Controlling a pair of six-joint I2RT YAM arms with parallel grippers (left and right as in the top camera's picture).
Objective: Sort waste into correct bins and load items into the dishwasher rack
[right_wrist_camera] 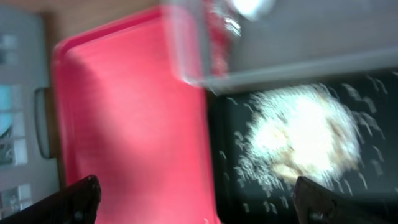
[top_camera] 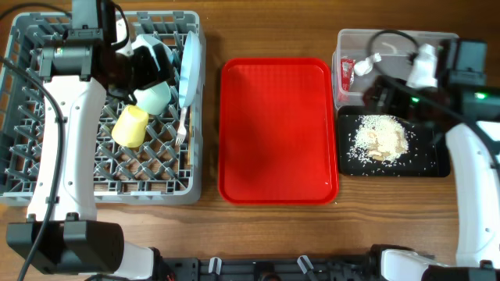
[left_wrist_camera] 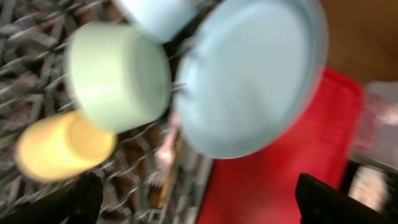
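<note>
The grey dishwasher rack (top_camera: 47, 168) holds the light-blue plate (top_camera: 190, 66) on edge, the pale green bowl (top_camera: 154, 97), the yellow-green cup (top_camera: 130, 125), the white fork (top_camera: 181, 129) and wooden chopsticks (top_camera: 187, 152). My left gripper (top_camera: 150, 61) hovers over them, open and empty (left_wrist_camera: 199, 205); its blurred view shows the plate (left_wrist_camera: 249, 74), green bowl (left_wrist_camera: 118, 74), cup (left_wrist_camera: 62, 146) and the light-blue bowl (left_wrist_camera: 155, 12). The clear tub (top_camera: 394, 39) holds the red wrapper (top_camera: 347, 74) and white napkin (top_camera: 366, 66). Rice scraps (top_camera: 380, 139) lie in the black tray (top_camera: 430, 160). My right gripper (top_camera: 380, 92) is open above the tray's left edge (right_wrist_camera: 199, 202).
The large red tray (top_camera: 277, 129) lies between the rack and the bins, and it shows in the right wrist view (right_wrist_camera: 130, 118). The right arm's cables cross over the clear tub. Wooden table shows around everything.
</note>
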